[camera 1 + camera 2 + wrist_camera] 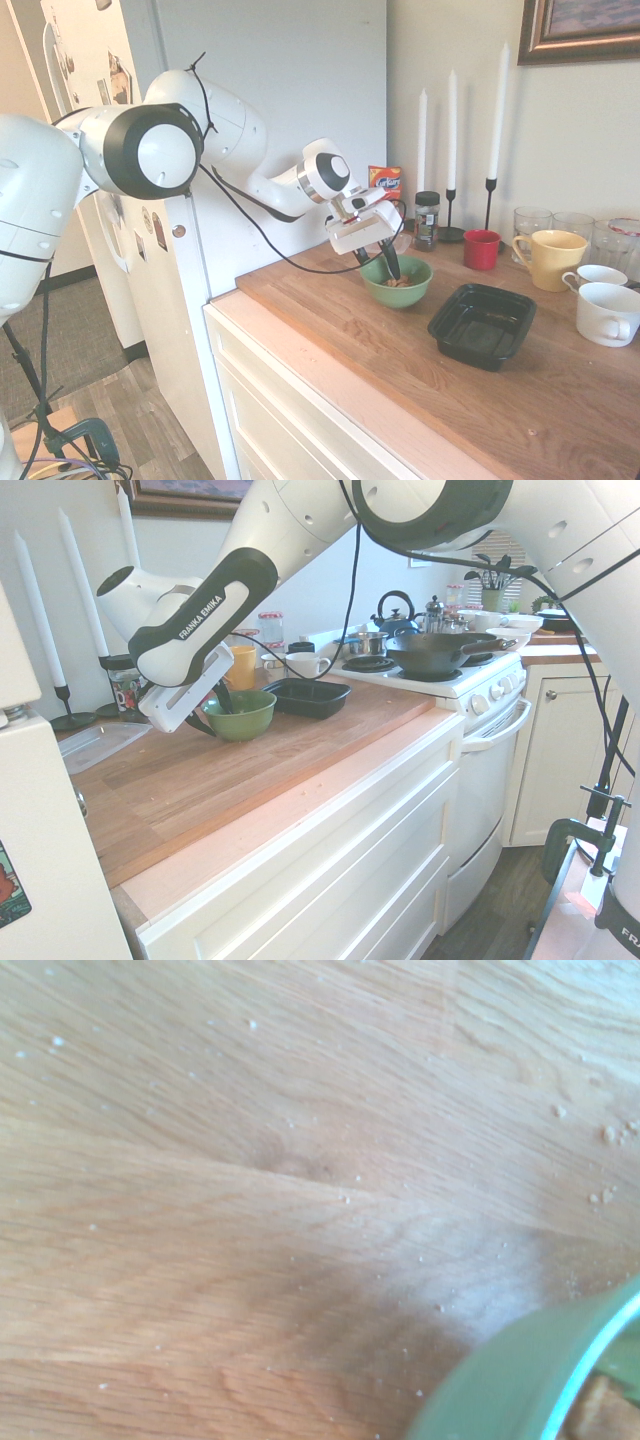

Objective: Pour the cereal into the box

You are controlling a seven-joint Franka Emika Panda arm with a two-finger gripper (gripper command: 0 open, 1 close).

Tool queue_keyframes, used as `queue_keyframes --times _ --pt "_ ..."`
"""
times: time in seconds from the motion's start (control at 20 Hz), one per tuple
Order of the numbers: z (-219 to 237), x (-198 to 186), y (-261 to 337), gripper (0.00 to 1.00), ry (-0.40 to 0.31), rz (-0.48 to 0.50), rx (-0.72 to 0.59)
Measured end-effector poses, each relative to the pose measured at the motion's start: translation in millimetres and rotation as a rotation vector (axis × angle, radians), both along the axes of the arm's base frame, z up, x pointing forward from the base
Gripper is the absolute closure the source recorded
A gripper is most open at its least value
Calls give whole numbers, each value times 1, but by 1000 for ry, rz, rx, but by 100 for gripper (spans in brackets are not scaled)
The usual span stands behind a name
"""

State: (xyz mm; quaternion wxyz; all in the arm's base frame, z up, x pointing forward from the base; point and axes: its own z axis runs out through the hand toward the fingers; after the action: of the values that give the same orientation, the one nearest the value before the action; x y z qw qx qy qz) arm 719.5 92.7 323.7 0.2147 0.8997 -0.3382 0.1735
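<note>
Here, arm label: "FRANKA EMIKA".
Pincer (378,262): fingers straddle green bowl (397,281) rim; grip unclear.
Cereal (398,283): inside bowl.
Box (482,323): on tabletop (380,350).

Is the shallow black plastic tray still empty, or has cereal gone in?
Empty: the shallow black plastic tray shows only bare black floor, no tan pieces.

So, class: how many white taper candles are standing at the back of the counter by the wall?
3. In the first exterior view they stand in a row against the wall: the left candle, the middle candle and the tallest, right candle, behind the red cup. None looks hidden.
</note>
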Motion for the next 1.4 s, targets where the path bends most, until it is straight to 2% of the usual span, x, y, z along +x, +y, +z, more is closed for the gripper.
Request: queue_keyframes --times 0.5,0.95,1.1,1.4 --pt "-6 0 -8 100 11 -28 20" --pt "1 1 -19 100 6 -72 104" --pt "23 -1 -17 100 -12 -81 167" --pt "107 -26 -42 100 -65 -79 344"
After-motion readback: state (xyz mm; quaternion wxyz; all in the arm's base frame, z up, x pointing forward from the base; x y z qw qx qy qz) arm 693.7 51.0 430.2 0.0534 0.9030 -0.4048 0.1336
